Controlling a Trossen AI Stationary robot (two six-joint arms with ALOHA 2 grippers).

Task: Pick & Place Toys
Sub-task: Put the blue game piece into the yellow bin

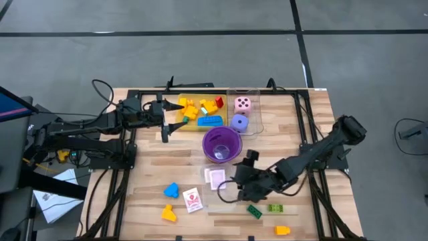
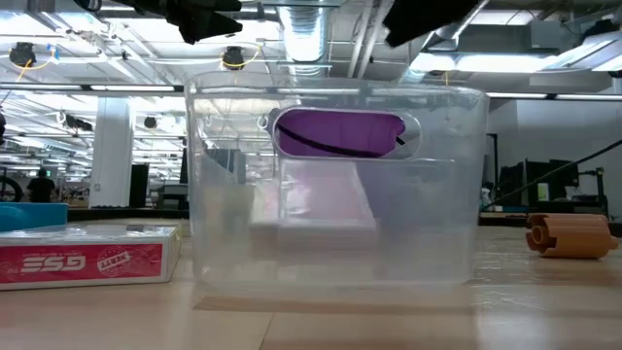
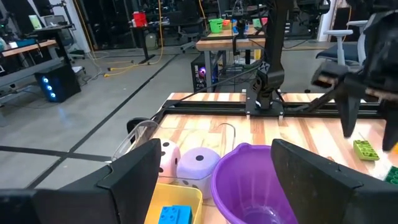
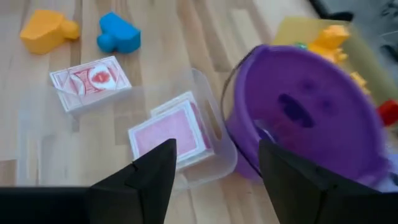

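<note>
On the left we see the left gripper (image 1: 165, 115) hovering with its fingers spread and empty, just beside the yellow tray (image 1: 200, 115) at the table's far side. That tray holds yellow bricks (image 1: 189, 108), a red brick (image 1: 219, 102) and a blue brick (image 1: 210, 121).

Nearer the front edge on the left lie a blue piece (image 1: 172, 190), an orange piece (image 1: 168, 213) and a white-red card box (image 1: 192, 200), all on the bare wood.

Moving right, the purple cup (image 1: 221, 144) stands near the middle. Behind it a clear tray (image 1: 254, 94) holds the pink die (image 1: 243, 104) and the purple die (image 1: 239, 122).

In front of the cup a small clear tub (image 1: 212, 189) holds a pink-backed card deck (image 1: 215, 177).

The right gripper (image 1: 235, 185) sits just beside this tub, fingers parted and holding nothing, as its wrist view shows.

Farther right, near the front edge, we see a dark green brick (image 1: 254, 211), a light green brick (image 1: 275, 208) and a yellow brick (image 1: 282, 229).
</note>
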